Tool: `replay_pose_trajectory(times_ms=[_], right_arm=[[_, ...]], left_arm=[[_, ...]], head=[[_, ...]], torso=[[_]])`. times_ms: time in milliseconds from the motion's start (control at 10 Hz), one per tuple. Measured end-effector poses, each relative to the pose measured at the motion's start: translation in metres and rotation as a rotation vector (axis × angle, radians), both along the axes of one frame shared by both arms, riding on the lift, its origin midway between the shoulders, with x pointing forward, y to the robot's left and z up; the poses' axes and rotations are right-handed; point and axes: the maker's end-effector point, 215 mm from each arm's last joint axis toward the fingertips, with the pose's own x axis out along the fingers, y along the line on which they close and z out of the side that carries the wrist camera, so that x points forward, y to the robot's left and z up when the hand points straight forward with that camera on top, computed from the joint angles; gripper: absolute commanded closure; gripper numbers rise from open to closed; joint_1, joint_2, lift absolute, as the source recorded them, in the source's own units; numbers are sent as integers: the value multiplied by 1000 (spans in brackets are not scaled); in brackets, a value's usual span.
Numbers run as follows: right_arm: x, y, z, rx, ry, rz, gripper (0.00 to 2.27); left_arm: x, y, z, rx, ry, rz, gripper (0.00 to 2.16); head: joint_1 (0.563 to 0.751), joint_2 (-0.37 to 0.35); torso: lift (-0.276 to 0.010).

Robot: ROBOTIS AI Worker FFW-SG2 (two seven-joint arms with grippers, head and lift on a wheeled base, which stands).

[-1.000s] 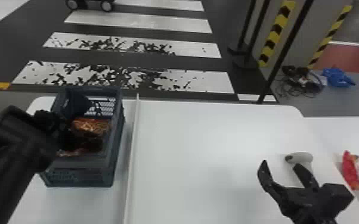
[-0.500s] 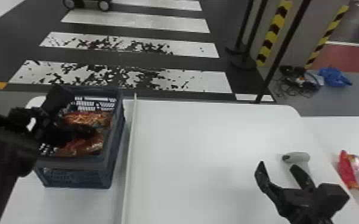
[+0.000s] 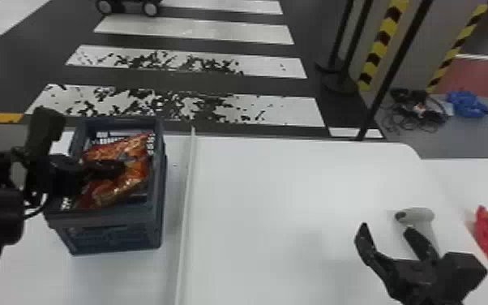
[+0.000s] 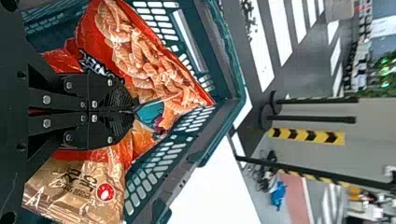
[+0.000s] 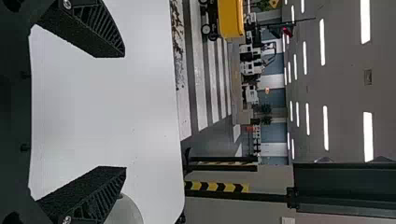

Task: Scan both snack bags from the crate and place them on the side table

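With the left gripper [image 3: 121, 164] pinching the red snack bag [image 3: 113, 190], lift straight clear of the crate [image 3: 113, 237], frame left. Lower right, the right gripper [image 3: 386, 228] is spread.

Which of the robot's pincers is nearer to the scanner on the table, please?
The robot's right: the right pincer is close by the scanner, while the left pincer is far from it, in the crate.

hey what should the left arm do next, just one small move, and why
Probably raise the left gripper slightly: its fingers look closed on a snack bag, which sits within the walls of the crate, and the scanner lies across the table, so the bag likely has to clear the rim first.
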Motion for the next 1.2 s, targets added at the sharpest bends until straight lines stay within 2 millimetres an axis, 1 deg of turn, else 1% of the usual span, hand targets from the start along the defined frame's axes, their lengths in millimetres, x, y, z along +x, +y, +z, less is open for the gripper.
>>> replay_pose_trajectory(times_ms=[200,400,600,700,900,1000,1200], right_arm=[[-1,1,-3,0,10,2,60],[-1,1,-7,2,24,2,60],[-1,2,-8,5,30,4,60],[-1,3,-9,6,33,5,60],[-1,7,-10,8,41,11,60],[0,7,-10,7,45,13,60],[-3,3,-10,3,56,8,60]], left_arm=[[2,11,13,-70,-51,29,2135],[4,10,25,-124,-102,27,2135],[7,2,37,-180,-152,19,2135],[8,-5,45,-236,-174,23,2135],[11,-10,61,-331,-209,49,2135],[12,-16,72,-380,-227,44,2135],[13,-32,106,-454,-270,28,2135]], head=[[695,-65],[695,-64],[695,-70],[695,-76],[695,-79],[695,-85],[695,-103]], torso=[[-98],[-98],[-98],[-98],[-98],[-98],[-98]])
